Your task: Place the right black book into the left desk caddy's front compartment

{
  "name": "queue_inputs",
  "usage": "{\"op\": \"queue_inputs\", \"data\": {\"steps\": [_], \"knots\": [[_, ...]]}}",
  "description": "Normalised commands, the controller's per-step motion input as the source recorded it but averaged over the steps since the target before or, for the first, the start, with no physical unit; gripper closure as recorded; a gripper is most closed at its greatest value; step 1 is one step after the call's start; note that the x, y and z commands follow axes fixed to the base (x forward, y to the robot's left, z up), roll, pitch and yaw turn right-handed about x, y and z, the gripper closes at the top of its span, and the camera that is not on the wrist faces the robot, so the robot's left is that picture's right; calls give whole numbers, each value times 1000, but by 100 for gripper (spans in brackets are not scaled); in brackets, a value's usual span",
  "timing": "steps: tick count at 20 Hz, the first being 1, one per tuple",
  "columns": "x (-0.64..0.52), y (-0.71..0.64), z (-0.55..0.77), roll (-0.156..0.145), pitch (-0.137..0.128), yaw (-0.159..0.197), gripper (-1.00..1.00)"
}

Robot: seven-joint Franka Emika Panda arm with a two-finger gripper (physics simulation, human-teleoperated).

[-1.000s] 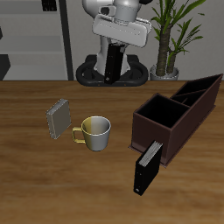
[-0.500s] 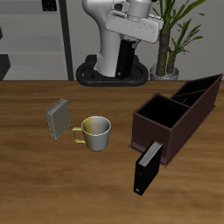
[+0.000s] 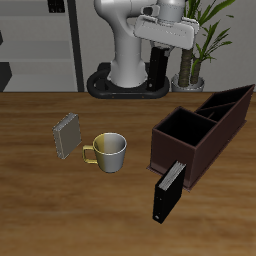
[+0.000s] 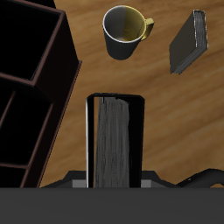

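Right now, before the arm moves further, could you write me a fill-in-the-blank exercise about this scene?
1. The end effector holds the black book ___ the table.
2. The handle of the mug is ___.
3. A second black book stands upright near the left desk caddy, on the side nearer the table's ___ edge.

Missing words: above; yellow; front

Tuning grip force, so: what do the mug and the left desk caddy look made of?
The mug looks like metal or glazed ceramic: smooth grey wall, soft sheen, yellow lining and handle. The left desk caddy looks like matte painted wood or plastic: thin, flat, dark maroon walls, no shine.
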Motion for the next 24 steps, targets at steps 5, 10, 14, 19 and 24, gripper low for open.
{"op": "queue_inputs", "data": {"steps": [5, 10, 14, 19, 24], "knots": [[-24, 221, 38, 47, 13, -123, 100], [57, 263, 41, 47, -32, -101, 100], [173, 96, -9, 32, 15, -85, 100], [147, 252, -72, 65, 5, -53, 100], [230, 264, -146, 23, 48, -14, 100]]}}
